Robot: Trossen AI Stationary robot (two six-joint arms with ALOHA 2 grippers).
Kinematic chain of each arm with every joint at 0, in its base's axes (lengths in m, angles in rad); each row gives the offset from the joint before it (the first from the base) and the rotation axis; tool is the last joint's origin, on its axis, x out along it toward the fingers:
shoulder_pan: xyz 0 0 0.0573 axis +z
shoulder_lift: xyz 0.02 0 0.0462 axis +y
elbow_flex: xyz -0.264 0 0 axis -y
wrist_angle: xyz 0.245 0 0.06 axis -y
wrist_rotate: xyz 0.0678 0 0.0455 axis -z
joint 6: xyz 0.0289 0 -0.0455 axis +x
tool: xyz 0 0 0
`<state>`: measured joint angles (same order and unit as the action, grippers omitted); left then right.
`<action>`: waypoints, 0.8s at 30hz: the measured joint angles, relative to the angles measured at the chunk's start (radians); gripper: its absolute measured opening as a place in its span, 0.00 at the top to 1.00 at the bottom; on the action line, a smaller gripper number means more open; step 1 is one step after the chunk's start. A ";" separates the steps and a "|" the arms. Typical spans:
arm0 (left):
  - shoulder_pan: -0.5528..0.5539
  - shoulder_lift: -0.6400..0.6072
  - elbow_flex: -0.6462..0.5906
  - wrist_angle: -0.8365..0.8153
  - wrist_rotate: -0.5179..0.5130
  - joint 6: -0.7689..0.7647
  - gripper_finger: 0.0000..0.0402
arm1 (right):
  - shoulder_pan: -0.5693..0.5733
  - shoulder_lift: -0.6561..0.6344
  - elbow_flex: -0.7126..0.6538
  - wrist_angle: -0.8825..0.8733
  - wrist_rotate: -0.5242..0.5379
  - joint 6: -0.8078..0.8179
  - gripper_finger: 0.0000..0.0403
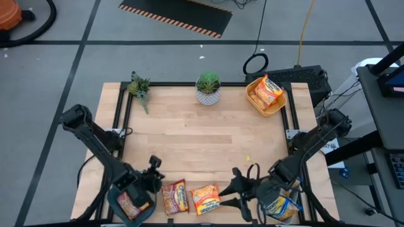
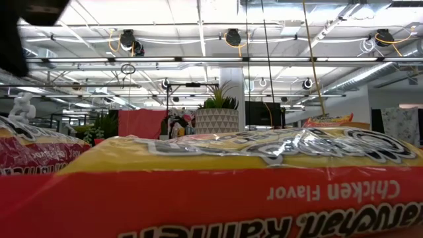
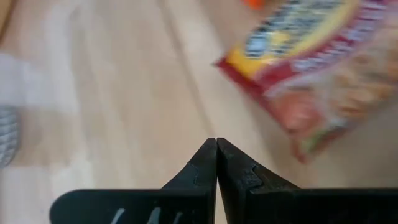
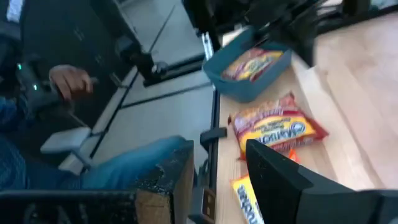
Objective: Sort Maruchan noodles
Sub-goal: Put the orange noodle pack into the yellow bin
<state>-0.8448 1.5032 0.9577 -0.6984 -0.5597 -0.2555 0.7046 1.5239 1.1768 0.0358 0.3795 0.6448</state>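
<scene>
Filling the low view, an orange-yellow packet (image 2: 264, 192) lies beside a red packet (image 1: 175, 197) on the surface, both unsorted. Others are already binned, one in the teal bin (image 1: 129, 208) beside the red packet. Left gripper (image 1: 153, 178) jaws are pressed together; right gripper (image 1: 235, 189) jaws are spread, empty.

two flat noodle packets, red (image 1: 175, 197) and orange-yellow (image 1: 205, 198), lie side by side at the table's near edge.
</scene>
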 joint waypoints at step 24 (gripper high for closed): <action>0.280 -0.001 0.229 0.259 0.068 0.086 0.96 | -0.187 0.171 0.005 -0.091 -0.236 -0.072 0.56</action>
<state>-0.5651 1.5021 1.1869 -0.4395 -0.4920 -0.1693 0.5179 1.6953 1.1820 -0.0553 0.1432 0.5724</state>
